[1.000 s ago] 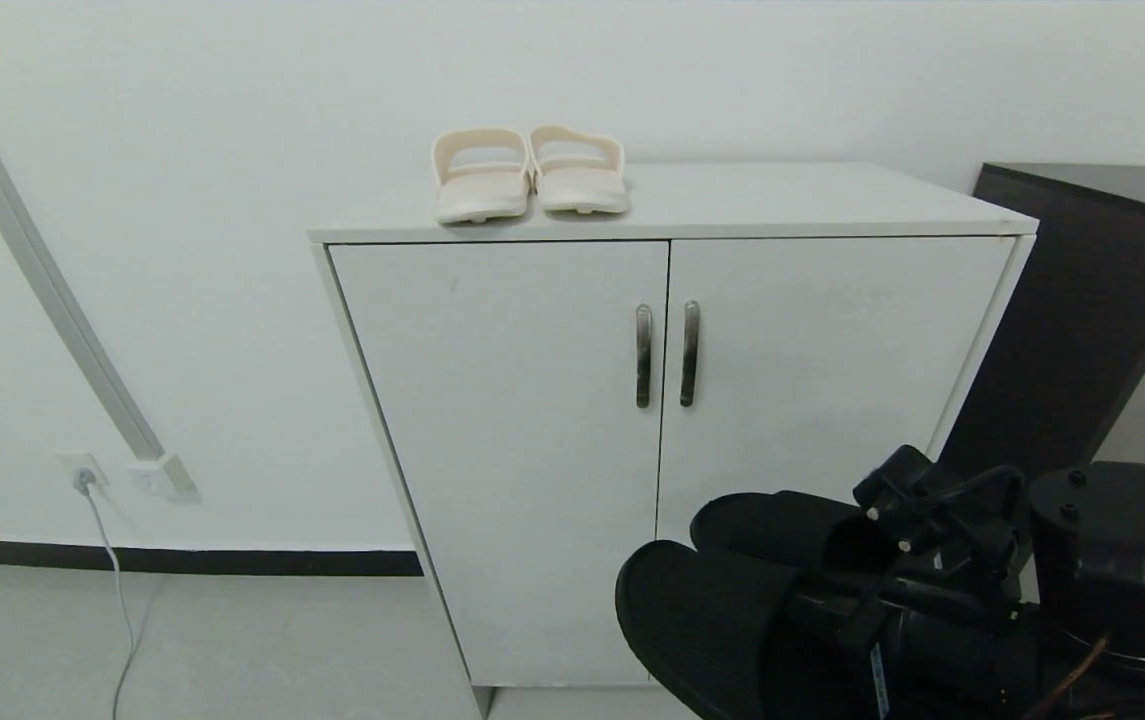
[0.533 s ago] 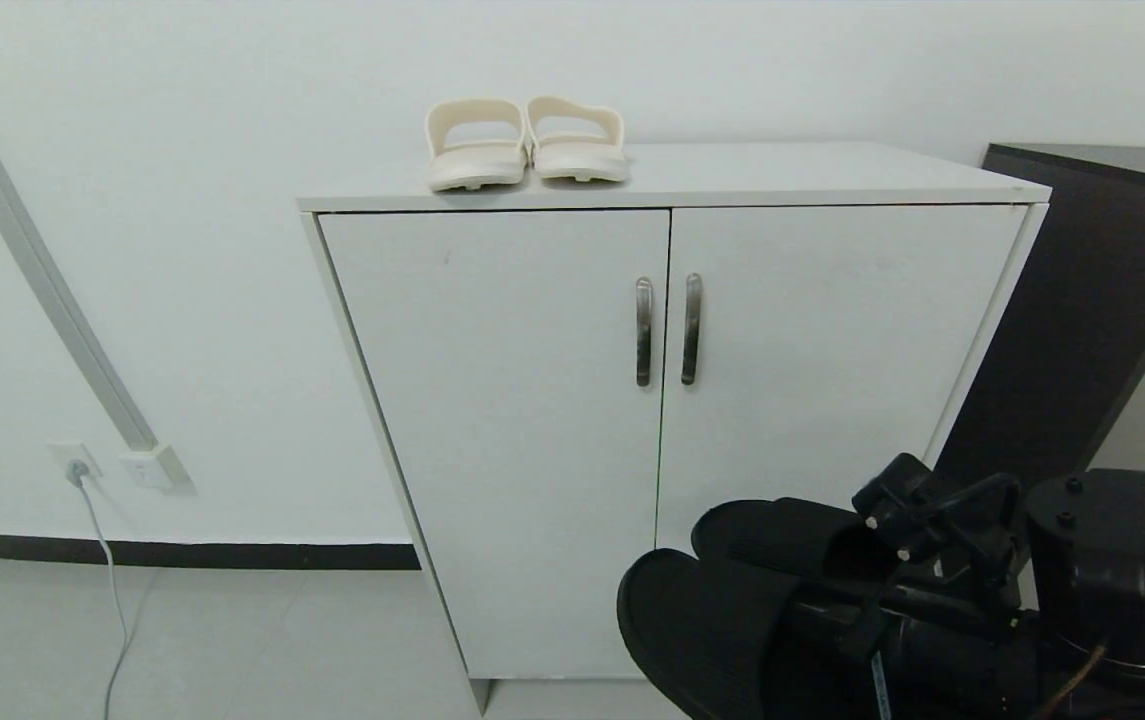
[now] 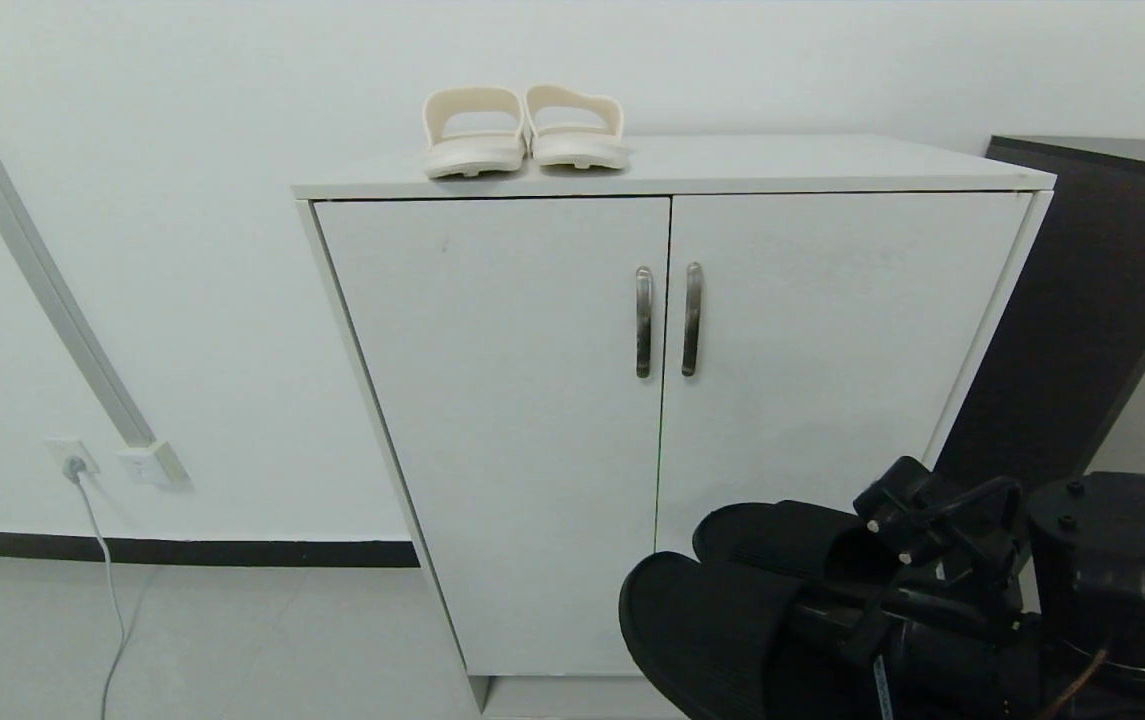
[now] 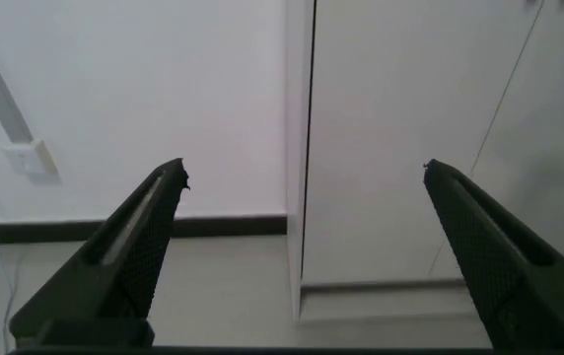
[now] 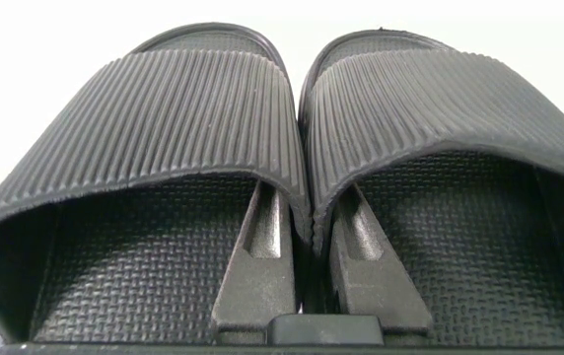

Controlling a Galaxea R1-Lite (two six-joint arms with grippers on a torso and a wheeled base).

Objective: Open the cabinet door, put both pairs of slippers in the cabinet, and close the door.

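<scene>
While right tool (image 5: pixel 307 237) pinches black slippers (image 5: pixel 193 108) | left tool (image 4: pixel 302 173) spread | cream slippers (image 3: pixel 524 132) atop cabinet (image 3: pixel 492 420)

**A:** The black slippers (image 5: pixel 203 108) look like matt rubber to me. Ribbed straps, pebbly grid on the footbeds. What about the cream pair (image 3: pixel 524 130)?

**B:** Smooth and matt, foam or rubber, can't tell which. The cabinet (image 3: pixel 832 330) looks like matt white laminate, and its handles (image 3: pixel 643 322) are shiny metal. On the left end effector (image 4: pixel 305 168) the fingers (image 4: pixel 134 247) are dark, matt and finely dimpled, plastic by the look.
</scene>
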